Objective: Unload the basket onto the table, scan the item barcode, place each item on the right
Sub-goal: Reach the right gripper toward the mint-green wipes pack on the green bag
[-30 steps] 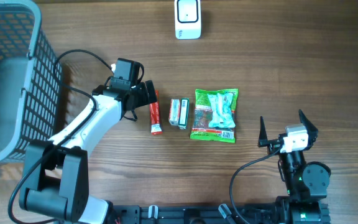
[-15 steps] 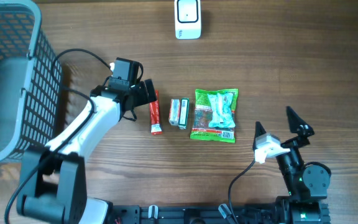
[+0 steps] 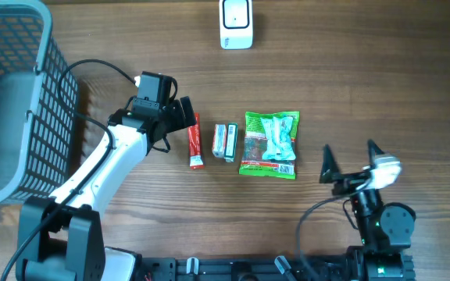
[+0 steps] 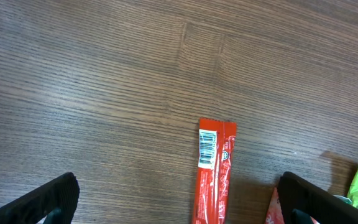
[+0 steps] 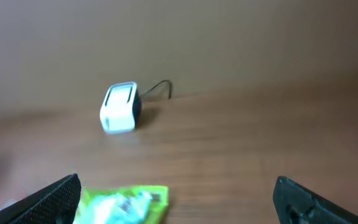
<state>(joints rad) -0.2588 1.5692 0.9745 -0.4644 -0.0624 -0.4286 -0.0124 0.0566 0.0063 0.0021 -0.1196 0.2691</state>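
I held the left gripper (image 3: 184, 117) with jaws apart, the red stick (image 4: 215, 168) just ahead of it, barcode up. The right gripper (image 3: 351, 158) gaped empty, the scanner (image 5: 120, 107) ahead to its left.

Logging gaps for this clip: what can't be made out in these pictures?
Red stick pack: left wrist view, lower end cut off by the bottom edge.
Green bag: right wrist view, blurred, cut by the bottom edge.
Small red-and-white box: overhead, print too small.
Basket: overhead, cut by the left edge.
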